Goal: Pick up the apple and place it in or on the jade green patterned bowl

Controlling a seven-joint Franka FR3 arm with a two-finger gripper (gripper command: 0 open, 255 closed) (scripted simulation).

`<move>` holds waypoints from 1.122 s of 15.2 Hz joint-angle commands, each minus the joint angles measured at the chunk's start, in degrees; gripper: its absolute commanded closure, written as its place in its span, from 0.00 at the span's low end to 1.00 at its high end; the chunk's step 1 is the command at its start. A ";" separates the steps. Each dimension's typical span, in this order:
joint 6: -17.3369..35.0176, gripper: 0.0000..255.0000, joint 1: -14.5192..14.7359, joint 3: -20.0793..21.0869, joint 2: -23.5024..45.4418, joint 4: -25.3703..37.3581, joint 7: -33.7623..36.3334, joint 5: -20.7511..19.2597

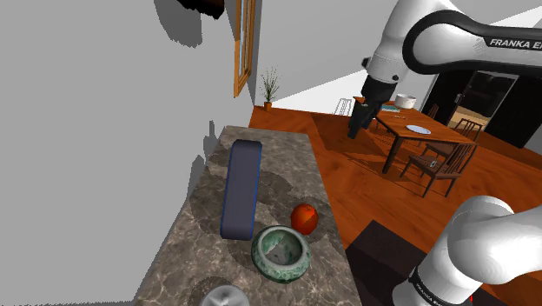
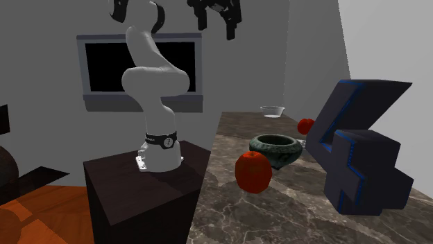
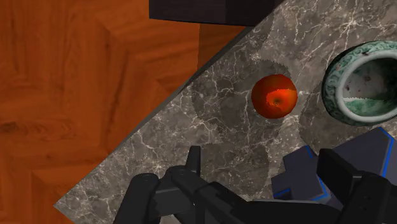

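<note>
Your fingers (image 2: 231, 24) are hanging well above the marble bench (image 1: 282, 165), standing apart and gripping nothing. In the shoulder view they are showing at about 1 o'clock from the red apple (image 1: 303, 217), well clear of it. The apple is resting on the bench, close to the edge that is facing the wooden floor (image 1: 347, 174), and nothing is touching it.

The green patterned bowl (image 1: 280, 254) is standing upright just beside the apple, at about 7 o'clock from it in the shoulder view. In the wrist view a narrow strip of marble is showing between the two.

A dark blue block (image 1: 241, 191) is lying at about 10 o'clock from the bowl in the shoulder view. In the second exterior view it is showing as a chunky figure-four shape at 3 o'clock of the bowl. There, a clear bowl (image 2: 273, 110) is sitting at 12 o'clock from the green one, and the arm's dark stand (image 2: 139, 187) is standing at 9 o'clock of the apple.
</note>
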 commanded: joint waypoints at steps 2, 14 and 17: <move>1.57 0.00 0.29 0.03 0.59 -1.34 -0.12 0.28; 21.72 0.00 4.06 0.85 13.12 -13.20 -2.24 4.09; 27.05 0.00 5.15 1.16 17.88 -14.80 -3.01 5.22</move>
